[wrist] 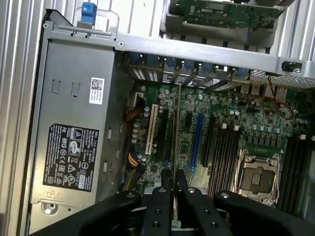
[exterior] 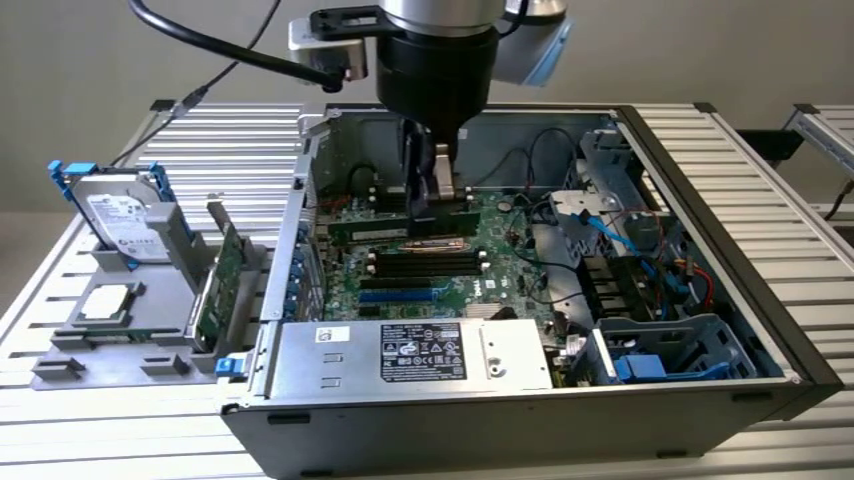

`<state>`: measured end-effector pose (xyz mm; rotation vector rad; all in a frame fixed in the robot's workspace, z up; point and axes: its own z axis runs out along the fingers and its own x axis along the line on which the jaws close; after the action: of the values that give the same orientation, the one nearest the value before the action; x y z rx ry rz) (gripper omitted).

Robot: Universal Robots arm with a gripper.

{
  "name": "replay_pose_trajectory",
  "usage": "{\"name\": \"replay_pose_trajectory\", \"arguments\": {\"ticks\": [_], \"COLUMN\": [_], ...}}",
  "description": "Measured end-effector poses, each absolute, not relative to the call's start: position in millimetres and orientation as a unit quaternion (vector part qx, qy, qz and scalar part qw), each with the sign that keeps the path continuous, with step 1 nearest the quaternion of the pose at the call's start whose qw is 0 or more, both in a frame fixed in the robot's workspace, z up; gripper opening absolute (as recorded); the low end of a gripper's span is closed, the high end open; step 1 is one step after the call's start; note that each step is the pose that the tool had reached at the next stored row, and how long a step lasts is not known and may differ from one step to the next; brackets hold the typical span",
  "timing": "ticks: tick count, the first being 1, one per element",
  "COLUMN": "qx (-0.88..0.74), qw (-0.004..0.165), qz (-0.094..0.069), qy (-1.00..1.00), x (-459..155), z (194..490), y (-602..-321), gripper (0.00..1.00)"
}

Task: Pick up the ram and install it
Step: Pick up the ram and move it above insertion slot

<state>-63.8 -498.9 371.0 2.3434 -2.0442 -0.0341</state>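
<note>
So, step in hand: carrying, I judge; the ram is up off the board and not in a slot.
Gripper: fingers drawn almost together, pinching the thin green stick near its middle; in the wrist view the ram runs edge-on out of the narrow gap.
Ram's place: inside the open case, hanging over the motherboard, lying parallel to the black memory slots and near them, not touching.
What seating calls for: by my reckoning, the stick's lower edge lined up true over one slot, kept level, then a straight firm push down.
Arm: on the move, wrist upright, fingers pointing at the board.
</note>
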Motion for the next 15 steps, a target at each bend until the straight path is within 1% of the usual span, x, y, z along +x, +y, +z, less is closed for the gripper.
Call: {"name": "replay_pose_trajectory", "arguments": {"ticks": [5, 15], "qx": [0.753, 0.747], "qw": [0.016, 0.018], "qz": [-0.012, -0.014], "qy": [-0.657, -0.665], "x": [-56, -44], "z": [362, 344], "y": [-484, -470], "gripper": [0.14, 0.14]}}
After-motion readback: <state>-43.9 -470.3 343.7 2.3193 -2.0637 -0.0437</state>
